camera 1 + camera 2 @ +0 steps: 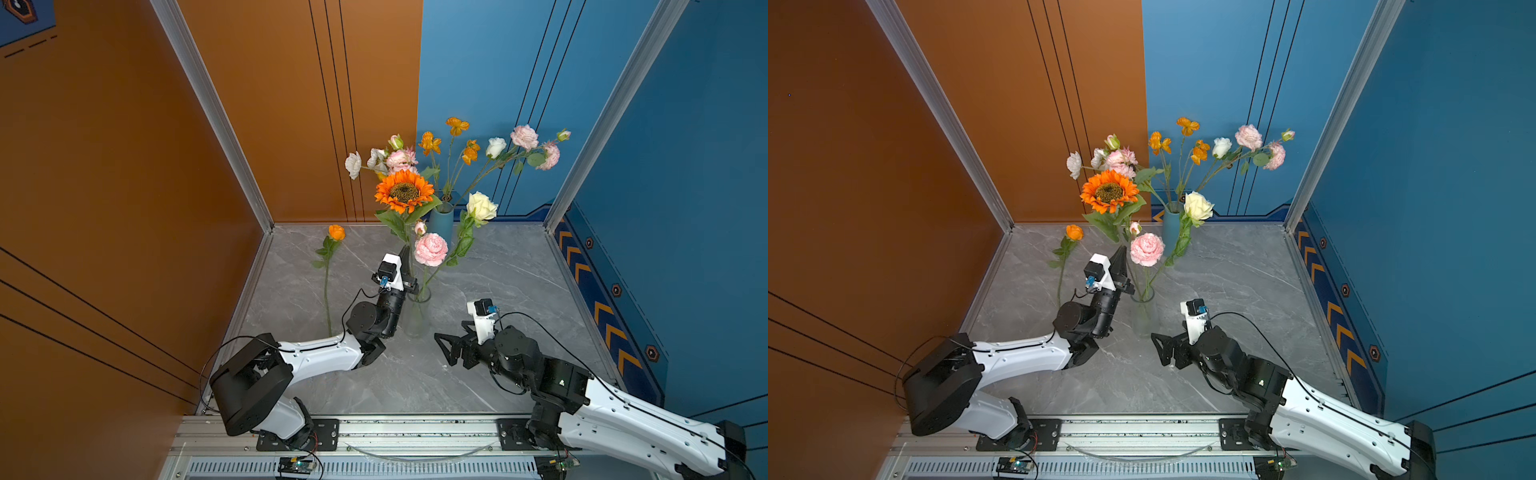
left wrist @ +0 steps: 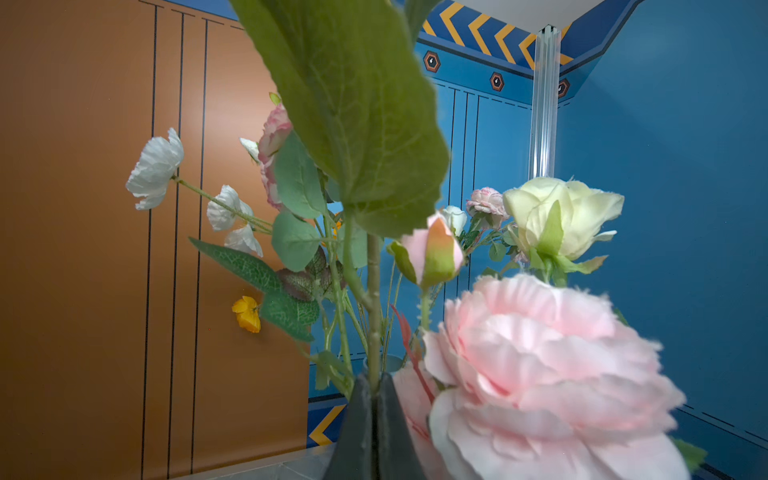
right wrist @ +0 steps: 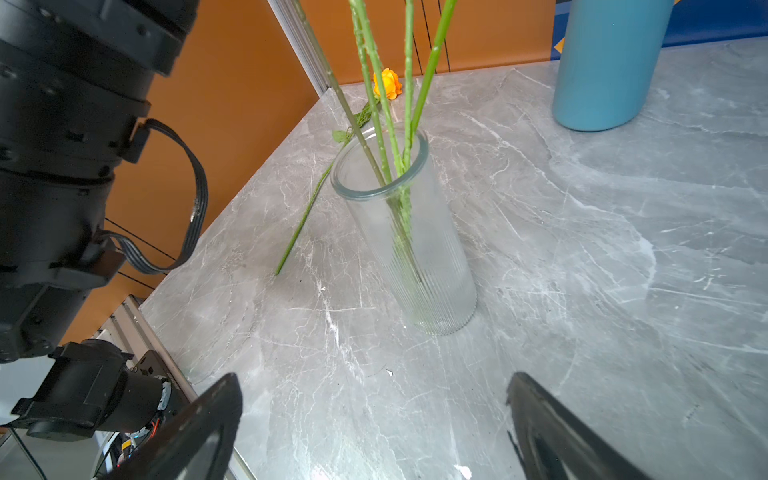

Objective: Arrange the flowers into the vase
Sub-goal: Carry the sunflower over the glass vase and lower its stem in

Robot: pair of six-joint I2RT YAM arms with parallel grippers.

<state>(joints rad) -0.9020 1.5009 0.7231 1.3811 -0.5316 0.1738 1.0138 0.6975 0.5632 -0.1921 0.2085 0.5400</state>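
The black fingers (image 2: 357,428) of the left gripper (image 1: 405,251) are pressed shut on the green stem of the orange sunflower (image 1: 404,192), just above the mouth of the clear ribbed glass vase (image 1: 417,316). Five stems are seen entering that vase in the right wrist view (the sunflower's apparently among them). A large pink ruffled bloom (image 1: 431,248) and a cream-white rose (image 1: 481,206) are carried above it. The right gripper (image 1: 442,349) is held wide apart and empty, well above the grey marbled tabletop (image 1: 519,291), to the front right of the vase. One orange-headed flower (image 1: 336,232) is seen lying flat near the table's left edge. Further flowers (image 1: 524,136) are stood in a blue vase (image 1: 441,224) at the back.
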